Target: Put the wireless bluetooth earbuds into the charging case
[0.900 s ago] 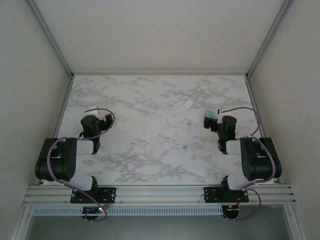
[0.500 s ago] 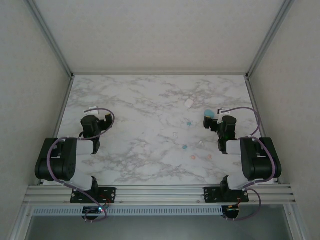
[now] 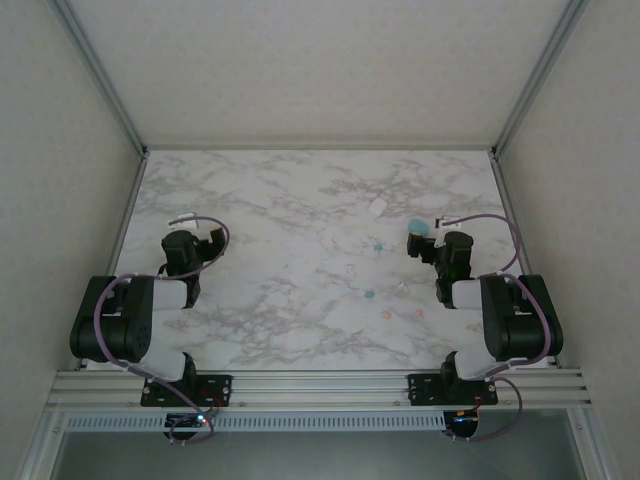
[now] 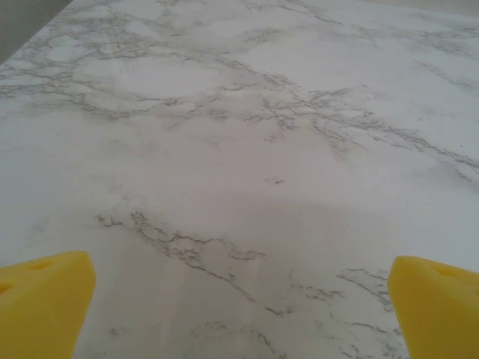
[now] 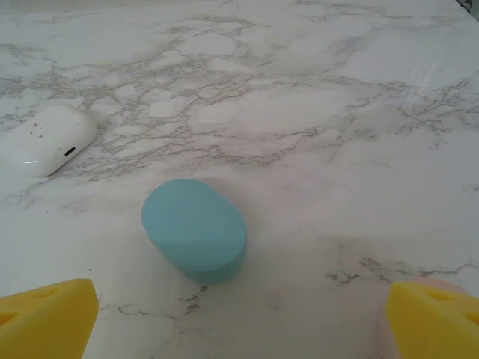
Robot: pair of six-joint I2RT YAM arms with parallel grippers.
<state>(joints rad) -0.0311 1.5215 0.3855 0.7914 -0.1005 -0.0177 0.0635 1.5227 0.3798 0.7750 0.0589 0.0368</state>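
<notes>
Risk: tiny earbuds (image 3: 368, 295) may skid or pop out of a pinch, and the smooth teal charging case (image 5: 194, 228) could slide on the table (image 3: 260, 200).
Right gripper (image 5: 239, 325): spread wide, holding nothing, just short of the teal charging case by the right edge.
Left gripper (image 4: 239, 299): spread wide, holding nothing, near the left edge.
Count: six earbuds in the table's right half, two each of teal, white and pink; three cases seen, the teal one, a white charging case (image 5: 46, 138) and a partly hidden pink one.

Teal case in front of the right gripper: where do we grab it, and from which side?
Grip the teal case across its short width, on the two long flanks, coming down from above. It lies flat, a rounded oval with a domed top, so the ends would likely slip. The right gripper is open.
</notes>
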